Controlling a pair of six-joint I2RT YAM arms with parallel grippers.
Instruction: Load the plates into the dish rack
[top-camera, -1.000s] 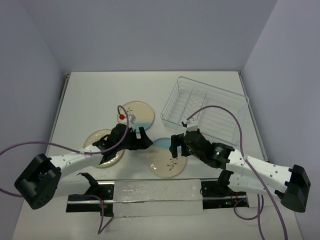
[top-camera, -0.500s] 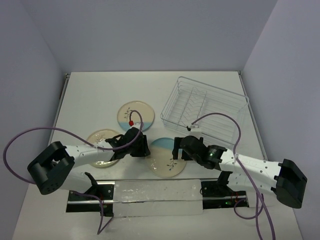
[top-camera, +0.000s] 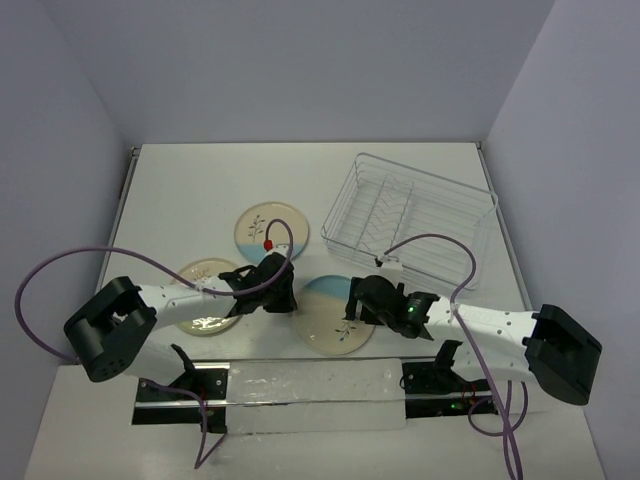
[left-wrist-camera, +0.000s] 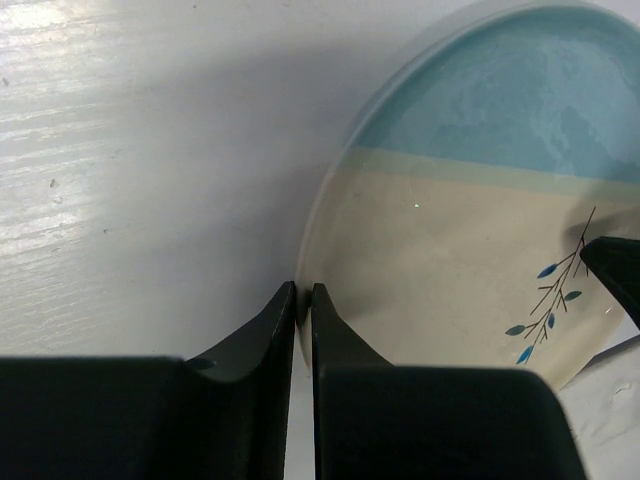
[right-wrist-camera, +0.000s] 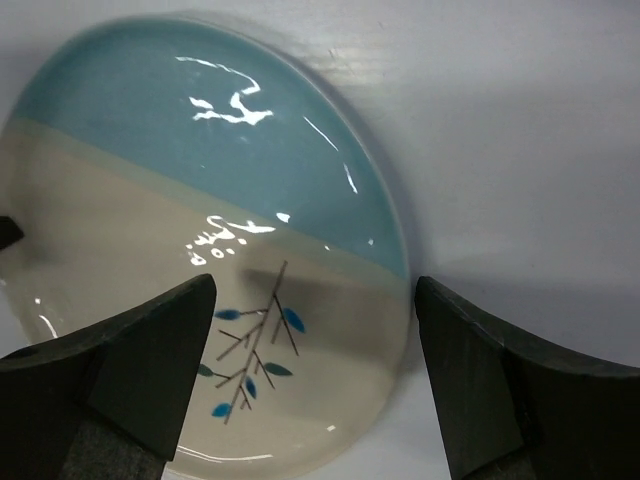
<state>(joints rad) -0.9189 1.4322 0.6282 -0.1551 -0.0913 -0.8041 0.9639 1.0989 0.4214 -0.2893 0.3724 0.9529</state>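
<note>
The left jaws are drawn in to a thin slit. The left rim of the near plate (left-wrist-camera: 450, 230) runs straight into that slit, so they pinch its edge. One finger (left-wrist-camera: 250, 340) sits outside the plate over the bare table (left-wrist-camera: 150, 150). The other finger (left-wrist-camera: 340, 350) lies over the cream half, just inside the rim.

The right jaws stand wide apart and hold nothing. Their two fingers (right-wrist-camera: 150, 350) straddle the opposite side of the same plate (right-wrist-camera: 200, 200). The cream half with its dark sprig lies between them and the light-blue half beyond. In the right wrist view I cannot tell whether either finger touches the glaze. A dark tip of each arm's jaws shows at the edge of the other's wrist view, so the two face each other across the plate.

From the top view this plate (top-camera: 325, 325) lies on the table near the front edge, between the two arms. Another plate (top-camera: 205, 272) lies to its left, partly under the left arm. The far plate (top-camera: 271, 228), cream and blue with a sprig, lies flat further back, apart from both. The dish rack (top-camera: 430, 176) stands at the right rear of the table, set at an angle, well apart from the near plate, with no plate in it.
</note>
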